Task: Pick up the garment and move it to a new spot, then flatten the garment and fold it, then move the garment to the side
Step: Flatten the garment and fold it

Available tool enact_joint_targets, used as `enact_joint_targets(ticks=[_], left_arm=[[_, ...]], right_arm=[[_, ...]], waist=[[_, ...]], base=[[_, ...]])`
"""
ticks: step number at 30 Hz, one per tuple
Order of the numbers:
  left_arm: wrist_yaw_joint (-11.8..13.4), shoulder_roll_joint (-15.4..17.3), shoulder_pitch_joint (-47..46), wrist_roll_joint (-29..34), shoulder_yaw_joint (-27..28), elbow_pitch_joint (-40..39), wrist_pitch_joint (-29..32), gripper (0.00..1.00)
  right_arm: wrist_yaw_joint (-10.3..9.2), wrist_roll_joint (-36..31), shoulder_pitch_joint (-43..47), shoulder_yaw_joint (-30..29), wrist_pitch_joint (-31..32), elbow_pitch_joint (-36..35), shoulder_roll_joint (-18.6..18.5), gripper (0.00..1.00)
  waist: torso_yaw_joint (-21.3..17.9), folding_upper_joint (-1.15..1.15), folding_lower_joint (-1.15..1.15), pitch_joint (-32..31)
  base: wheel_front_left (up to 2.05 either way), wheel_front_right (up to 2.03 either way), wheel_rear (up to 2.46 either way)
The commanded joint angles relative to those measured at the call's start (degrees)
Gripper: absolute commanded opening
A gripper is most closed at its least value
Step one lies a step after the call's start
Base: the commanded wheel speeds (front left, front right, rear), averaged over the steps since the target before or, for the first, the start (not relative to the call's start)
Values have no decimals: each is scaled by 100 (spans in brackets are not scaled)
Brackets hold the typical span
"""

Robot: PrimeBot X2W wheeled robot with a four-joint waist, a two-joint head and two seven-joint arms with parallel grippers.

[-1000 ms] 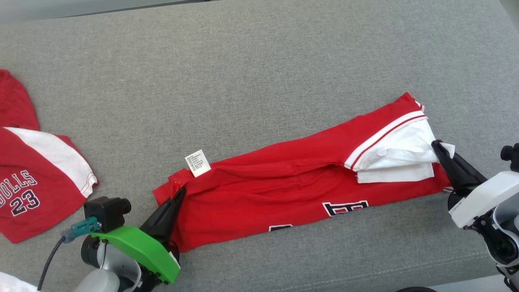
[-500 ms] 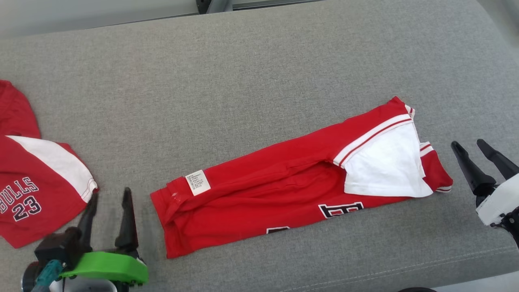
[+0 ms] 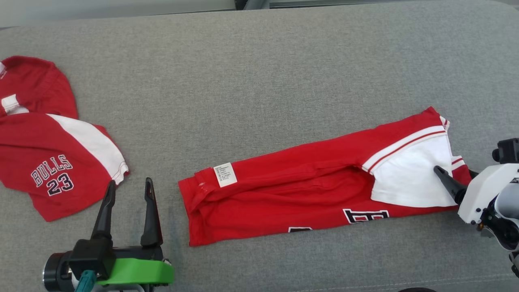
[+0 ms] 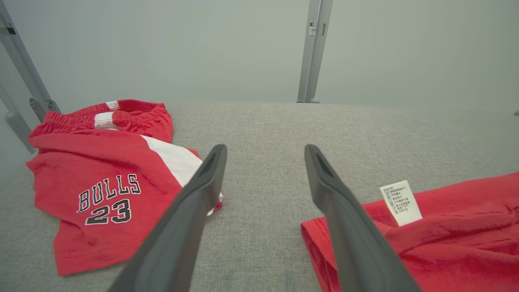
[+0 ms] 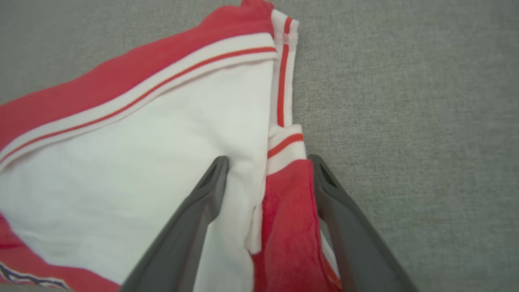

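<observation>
The right gripper (image 3: 453, 171) is seen at the right end of the garment (image 3: 284, 194), its jaws set apart. In the right wrist view the right gripper (image 5: 267, 159) straddles the striped edge there, with one finger over the white panel (image 5: 142, 154) and the other at the outer rim of the red cloth. Nothing is clamped, and whether the fingers press on the fabric cannot be told.

The left gripper (image 3: 129, 183) is likewise held wide apart and empty. It is poised over the grey cushion (image 3: 259, 81), just left of the garment's left end, between it and a pair of red shorts (image 3: 52, 162) lying at the far left.

The garment is laid as a long strip across the middle and right of the cushion, slanting away towards the right, with a care label (image 3: 225, 174) showing near its left end.

The lengthwise fold is judged to be done, so the folding step is taken to be in hand, with the move to the side not yet made. For the next move, a firm pinch on both layers at the right end is probably called for. The left corners would need to be taken as well, so that the strip can be folded across without its layers slipping apart.
</observation>
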Motion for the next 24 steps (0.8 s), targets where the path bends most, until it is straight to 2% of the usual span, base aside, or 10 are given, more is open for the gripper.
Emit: enact_joint_targets(ticks=[1, 6, 9, 10, 12, 16, 24], left_arm=[[-159, -132, -111, 104, 56, 87, -14, 100], [-518, -339, -122, 369, 133, 474, -14, 100], [-668, -417, -142, 462, 203, 683, -15, 100], [-704, -431, -133, 468, 250, 732, -15, 100], [-758, -478, -106, 511, 315, 803, -15, 100], [-909, -539, -81, 544, 344, 895, -15, 100], [-1026, -575, -57, 529, 313, 1102, -15, 100]], right_arm=[[-4, -21, -46, 15, 37, 234, -21, 100], [-6, 169, -2, 91, 263, 828, 69, 100], [-1, 489, 63, 227, 504, 891, 169, 100], [0, 645, 84, 287, 553, 809, 209, 0], [6, 981, 128, 299, 607, 684, 184, 0], [-9, 1429, 162, 123, 514, 678, -209, 0], [-2, 1594, 254, -301, 268, 1032, -1151, 0]], waist=[[252, 0, 0, -51], [418, 0, 0, -126], [429, 0, 0, -169], [413, 0, 0, -185], [357, 0, 0, -226], [274, 0, 0, -298], [260, 0, 0, -438]], base=[[0, 0, 0], [0, 0, 0], [0, 0, 0], [0, 0, 0], [0, 0, 0], [0, 0, 0], [0, 0, 0]])
